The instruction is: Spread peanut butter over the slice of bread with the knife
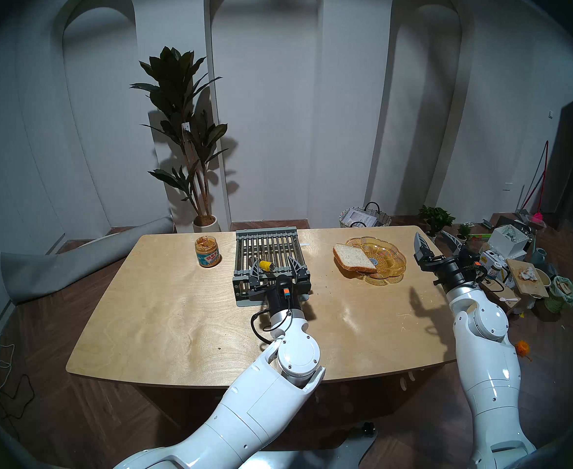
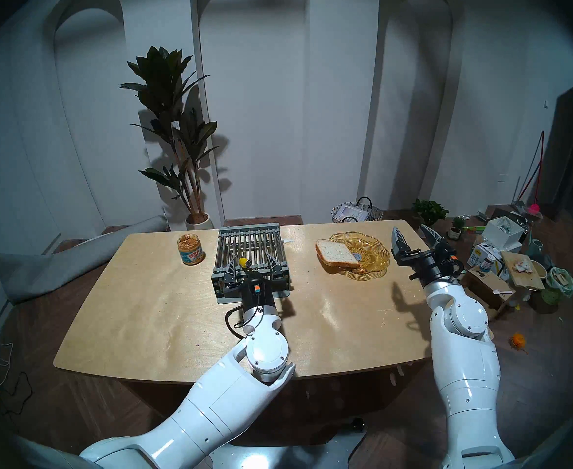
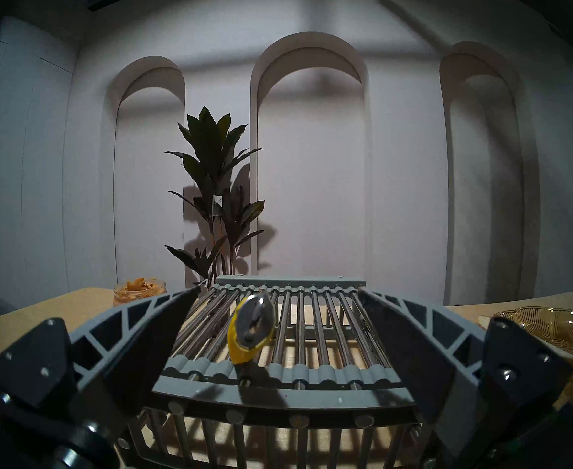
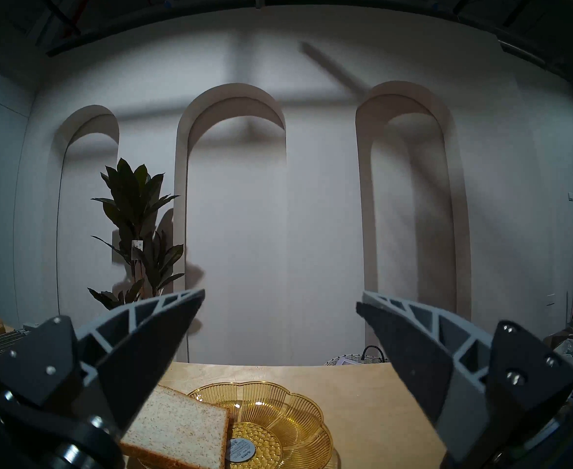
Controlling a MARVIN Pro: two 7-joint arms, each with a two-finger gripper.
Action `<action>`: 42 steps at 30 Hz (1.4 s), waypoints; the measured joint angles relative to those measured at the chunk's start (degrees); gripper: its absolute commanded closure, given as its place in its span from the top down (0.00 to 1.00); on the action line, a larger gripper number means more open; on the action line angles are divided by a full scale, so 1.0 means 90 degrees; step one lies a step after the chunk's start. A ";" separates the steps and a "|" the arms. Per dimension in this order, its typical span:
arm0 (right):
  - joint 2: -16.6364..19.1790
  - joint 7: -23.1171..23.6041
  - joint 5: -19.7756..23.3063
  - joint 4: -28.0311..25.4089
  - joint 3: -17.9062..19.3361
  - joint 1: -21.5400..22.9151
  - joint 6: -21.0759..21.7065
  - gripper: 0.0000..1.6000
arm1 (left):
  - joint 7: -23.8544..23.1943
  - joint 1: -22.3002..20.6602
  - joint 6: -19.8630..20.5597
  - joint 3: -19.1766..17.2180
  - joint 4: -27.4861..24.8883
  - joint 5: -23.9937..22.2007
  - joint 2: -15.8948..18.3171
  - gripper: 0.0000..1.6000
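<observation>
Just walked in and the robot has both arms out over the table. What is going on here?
It is at the start of a peanut-butter-on-bread job. The left gripper, open, sits at the near end of the grey rack, straddling the yellow-handled knife lying there, not gripping it. The right gripper is open and empty beside the amber dish. The slice of bread leans on that dish, still plain, and the open peanut butter jar stands untouched.

The knife's handle (image 1: 264, 265) is showing yellow on the grey slatted rack (image 1: 266, 241); the speckled pale bread (image 1: 354, 257) is overlapping the amber ribbed dish (image 1: 391, 255); the jar label (image 1: 209, 257) is showing blue, red and white.
</observation>
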 measured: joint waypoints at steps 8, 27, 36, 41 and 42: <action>-0.0036 -0.0087 -0.0122 -0.0059 -0.0008 -0.0025 -0.0009 1.00 | -0.0143 -0.0147 -0.0126 -0.0087 0.0119 -0.0095 0.0006 1.00; -0.0195 -0.0271 -0.0420 -0.0210 -0.0185 -0.0066 -0.0025 1.00 | -0.0518 -0.0342 -0.0428 -0.0314 0.0615 -0.0478 0.0008 1.00; -0.0267 -0.0360 -0.0530 -0.0214 -0.0287 -0.0052 -0.0026 1.00 | -0.0630 -0.0376 -0.0480 -0.0381 0.0600 -0.0479 0.0037 0.98; -0.0306 -0.0404 -0.0585 -0.0214 -0.0344 -0.0042 -0.0026 1.00 | -0.0710 -0.0390 -0.0489 -0.0434 0.0623 -0.0497 0.0061 0.87; -0.0308 -0.0409 -0.0589 -0.0214 -0.0348 -0.0042 -0.0026 1.00 | -0.0718 -0.0391 -0.0490 -0.0439 0.0626 -0.0501 0.0063 0.83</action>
